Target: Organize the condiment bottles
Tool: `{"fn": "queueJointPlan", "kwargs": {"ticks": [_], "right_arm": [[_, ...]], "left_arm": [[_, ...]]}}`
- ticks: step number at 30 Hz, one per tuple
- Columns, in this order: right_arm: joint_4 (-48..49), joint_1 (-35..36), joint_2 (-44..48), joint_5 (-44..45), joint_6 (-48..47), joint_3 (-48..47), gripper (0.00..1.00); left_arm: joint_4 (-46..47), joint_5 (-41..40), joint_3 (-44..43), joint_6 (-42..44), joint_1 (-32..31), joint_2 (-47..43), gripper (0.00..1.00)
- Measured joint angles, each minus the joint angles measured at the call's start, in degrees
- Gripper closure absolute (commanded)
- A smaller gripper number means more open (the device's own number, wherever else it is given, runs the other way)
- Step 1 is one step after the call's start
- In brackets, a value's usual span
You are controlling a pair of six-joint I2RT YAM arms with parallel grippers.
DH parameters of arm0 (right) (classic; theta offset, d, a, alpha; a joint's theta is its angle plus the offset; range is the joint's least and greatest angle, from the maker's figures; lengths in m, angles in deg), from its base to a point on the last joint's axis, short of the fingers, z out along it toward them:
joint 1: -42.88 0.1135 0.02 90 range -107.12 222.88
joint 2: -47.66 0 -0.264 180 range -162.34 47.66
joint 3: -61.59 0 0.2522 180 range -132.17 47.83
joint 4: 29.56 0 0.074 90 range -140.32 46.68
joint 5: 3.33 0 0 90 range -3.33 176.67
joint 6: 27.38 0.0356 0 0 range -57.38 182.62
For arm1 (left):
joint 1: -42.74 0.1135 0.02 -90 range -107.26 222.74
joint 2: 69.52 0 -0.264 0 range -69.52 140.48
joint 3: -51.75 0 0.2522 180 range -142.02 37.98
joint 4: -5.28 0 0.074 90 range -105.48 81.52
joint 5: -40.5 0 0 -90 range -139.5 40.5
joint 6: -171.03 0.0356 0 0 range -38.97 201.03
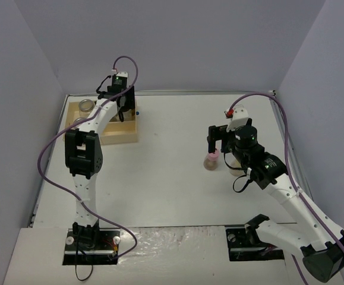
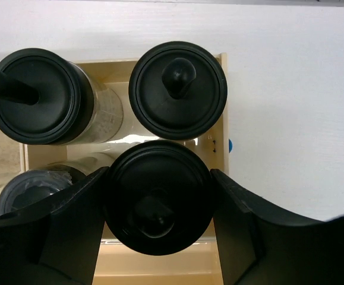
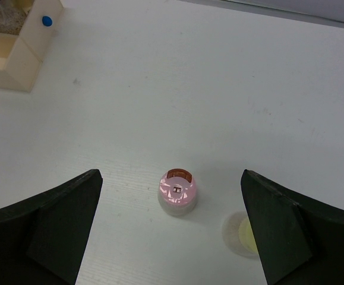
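Note:
My left gripper [image 2: 158, 184] is shut on a black-capped condiment bottle [image 2: 158, 199], its fingers pressed against both sides of the cap, over the wooden tray [image 2: 219, 142]. Two more black-capped bottles [image 2: 38, 95] [image 2: 177, 89] stand in the tray's far compartments. A clear-topped jar [image 2: 32, 187] sits low left in the tray. Seen from the top, the left gripper [image 1: 121, 107] hangs over the tray [image 1: 121, 138]. My right gripper [image 3: 172, 173] is open above a pink-capped bottle [image 3: 177, 193] that stands on the table. A yellow-green-capped bottle [image 3: 241, 233] is partly hidden behind its right finger.
The tray sits at the table's far left, near the left wall, with a clear jar [image 1: 87, 106] in its back-left corner. The pink-capped bottle [image 1: 211, 159] stands mid-right on the white table [image 1: 172, 190]. Purple cables loop off both arms.

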Motion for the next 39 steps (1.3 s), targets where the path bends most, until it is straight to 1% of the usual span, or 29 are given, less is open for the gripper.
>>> {"fn": "queueJointPlan", "kwargs": {"ticks": [3, 5, 7, 9, 14, 16, 18, 20, 21, 23, 24, 28, 31, 36, 39], "right_arm": [[0.0, 0.0, -0.2, -0.1, 0.1, 0.0, 0.00], [0.0, 0.0, -0.3, -0.1, 0.1, 0.0, 0.00], [0.0, 0.0, -0.4, -0.1, 0.1, 0.0, 0.00], [0.0, 0.0, -0.5, -0.1, 0.1, 0.0, 0.00], [0.0, 0.0, -0.7, -0.5, 0.2, 0.0, 0.00], [0.0, 0.0, -0.8, -0.6, 0.3, 0.0, 0.00], [0.0, 0.0, -0.9, -0.8, 0.4, 0.0, 0.00], [0.0, 0.0, -0.9, -1.2, 0.6, 0.0, 0.00], [0.0, 0.0, -0.9, -1.4, 0.7, 0.0, 0.00], [0.0, 0.0, -0.9, -1.6, 1.0, 0.0, 0.00], [0.0, 0.0, -0.8, -1.7, 1.1, 0.0, 0.00], [0.0, 0.0, -0.6, -2.0, 1.5, 0.0, 0.00], [0.0, 0.0, 0.0, -2.1, 1.7, 0.0, 0.00], [0.0, 0.0, 1.5, -2.2, 1.7, 0.0, 0.00], [-0.1, 0.0, 2.6, -2.2, 1.6, -0.1, 0.00]], "left_arm": [[0.6, 0.2, 0.0, 0.0, 0.1, 0.1, 0.99], [0.8, 0.6, 0.0, 0.0, 0.1, 0.1, 0.94], [0.8, 0.9, 0.0, 0.0, 0.2, 0.1, 0.86], [1.3, 1.2, 0.4, -0.2, 0.3, 0.1, 0.76], [4.4, 2.0, 4.2, -0.9, 0.3, 0.1, 0.60], [5.5, 2.2, 5.3, -0.9, 0.3, 0.0, 0.50], [6.5, 2.5, 5.7, -1.2, 0.3, -0.1, 0.37], [7.1, 2.6, 6.2, -1.6, 0.3, -0.2, 0.19], [7.4, 2.7, 6.5, -1.8, 0.3, -0.3, 0.12], [7.8, 3.1, 6.8, -2.5, 0.3, -0.4, 0.05], [7.9, 3.3, 7.0, -2.5, 0.2, -0.5, 0.03], [7.7, 3.6, 8.2, -2.5, -0.2, -1.8, 0.03], [6.0, 3.7, 9.0, -2.5, -0.6, -4.6, 0.03], [2.9, 3.8, 10.7, -1.8, -3.4, -13.4, 0.03], [2.9, 4.9, 13.5, -0.4, -7.5, -20.4, 0.03]]}}
